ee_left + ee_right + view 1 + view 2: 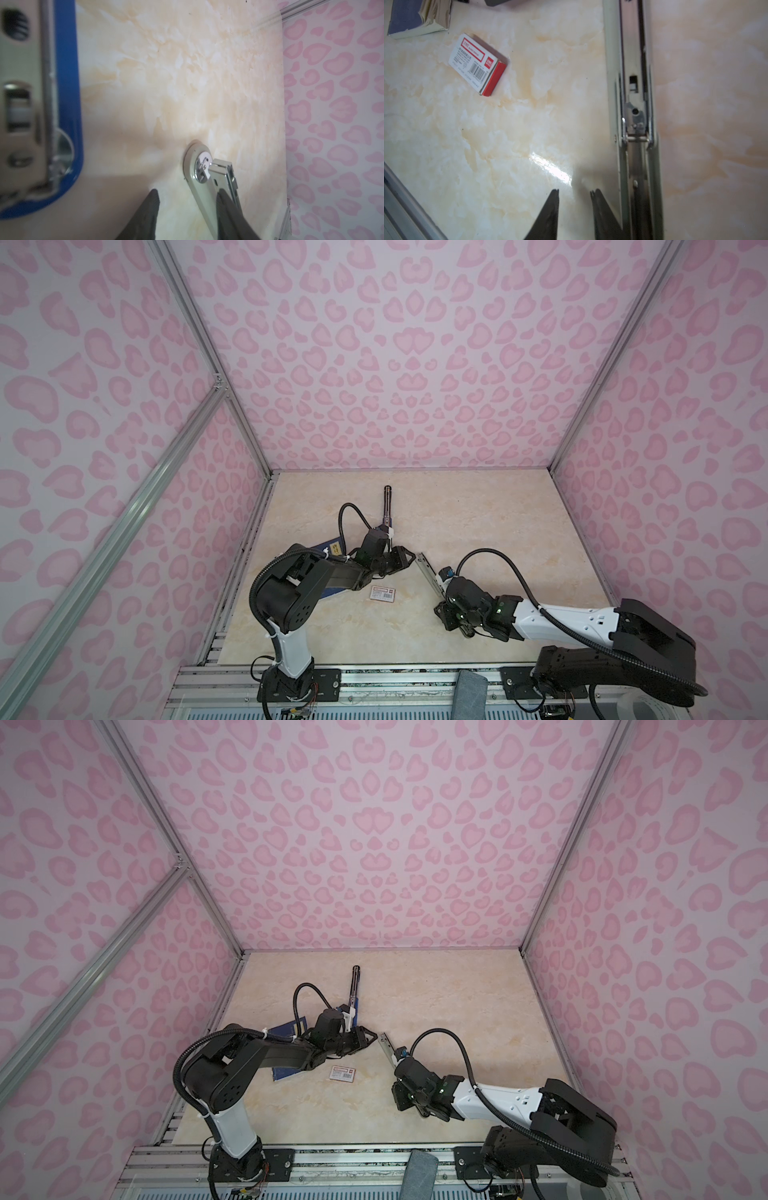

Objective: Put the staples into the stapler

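Note:
The stapler (pixel 428 572) (pixel 385 1048) lies open on the marble-look table as a pale metal bar between my two grippers. Its round anvil end (pixel 197 172) is by my left gripper (pixel 189 197) (pixel 412 557). That gripper is open, with one finger over the magazine and the other apart on bare table. The hinge and open channel (pixel 633 83) run beside my right gripper (pixel 574 193) (pixel 441 608), open with only table between its fingers. A white box with red label and barcode (pixel 383 593) (pixel 477 64) lies closed in front of the left gripper. The staples themselves are hidden.
A long dark part with a blue edge (pixel 387 506) (pixel 66 83) lies toward the back, close to my left wrist. A dark blue booklet (pixel 332 549) (pixel 406 18) sits under the left arm. Pink patterned walls enclose the table on three sides.

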Available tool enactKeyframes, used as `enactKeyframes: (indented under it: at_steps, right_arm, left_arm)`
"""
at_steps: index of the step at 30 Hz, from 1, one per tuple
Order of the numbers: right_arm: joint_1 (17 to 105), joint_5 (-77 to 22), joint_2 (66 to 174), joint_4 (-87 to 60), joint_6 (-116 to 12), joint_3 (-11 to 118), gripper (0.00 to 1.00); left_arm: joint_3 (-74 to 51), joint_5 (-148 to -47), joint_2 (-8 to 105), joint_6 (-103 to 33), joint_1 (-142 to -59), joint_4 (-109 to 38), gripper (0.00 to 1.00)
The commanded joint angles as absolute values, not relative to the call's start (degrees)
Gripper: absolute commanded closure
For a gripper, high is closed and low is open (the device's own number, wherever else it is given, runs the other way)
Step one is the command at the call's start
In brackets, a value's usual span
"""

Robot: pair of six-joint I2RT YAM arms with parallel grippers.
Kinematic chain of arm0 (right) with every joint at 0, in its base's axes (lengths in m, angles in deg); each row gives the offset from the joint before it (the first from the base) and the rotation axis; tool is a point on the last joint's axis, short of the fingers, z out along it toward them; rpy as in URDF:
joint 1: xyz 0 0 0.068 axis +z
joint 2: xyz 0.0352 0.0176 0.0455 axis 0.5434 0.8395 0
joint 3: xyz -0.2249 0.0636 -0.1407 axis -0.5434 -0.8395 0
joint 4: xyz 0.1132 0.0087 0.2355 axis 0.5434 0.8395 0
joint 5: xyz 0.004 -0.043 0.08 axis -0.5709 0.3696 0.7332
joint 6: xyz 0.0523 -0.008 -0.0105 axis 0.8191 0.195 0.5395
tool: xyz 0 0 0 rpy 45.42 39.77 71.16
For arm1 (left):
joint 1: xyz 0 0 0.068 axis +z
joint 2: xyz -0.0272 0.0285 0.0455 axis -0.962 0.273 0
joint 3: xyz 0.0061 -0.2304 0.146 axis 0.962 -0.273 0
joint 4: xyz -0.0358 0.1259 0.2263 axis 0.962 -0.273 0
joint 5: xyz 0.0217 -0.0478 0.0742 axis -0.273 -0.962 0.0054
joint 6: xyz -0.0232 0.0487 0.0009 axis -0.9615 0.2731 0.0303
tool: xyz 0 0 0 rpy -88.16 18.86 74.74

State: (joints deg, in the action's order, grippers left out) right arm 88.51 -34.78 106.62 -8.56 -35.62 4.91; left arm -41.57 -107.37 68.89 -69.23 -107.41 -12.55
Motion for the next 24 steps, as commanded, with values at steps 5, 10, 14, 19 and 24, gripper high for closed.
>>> enactKeyframes:
  at_steps: [5,10,14,19,24]
  right_arm:
    - [88.0,-40.9,107.9,2.1,-31.4,8.5,0.63]
    - [85.2,-44.2,108.6,7.4,-31.9,9.6,0.61]
    - [78.1,-42.8,106.6,6.9,-33.7,8.2,0.58]
    - [68.6,-40.8,105.5,5.3,-37.2,8.3,0.54]
    - [59.1,-38.2,107.0,1.7,-39.5,9.0,0.53]
  left_arm:
    - [-42.9,-103.4,61.3,-67.6,-107.0,-18.8,0.51]
    - [-42.4,-102.1,56.2,-66.3,-106.8,-24.3,0.51]
    - [-42.3,-101.3,52.9,-65.0,-106.4,-27.7,0.51]
    - [-43.7,-99.9,49.3,-64.3,-106.2,-31.3,0.51]
    - [-45.5,-99.0,46.7,-64.3,-106.2,-32.5,0.51]
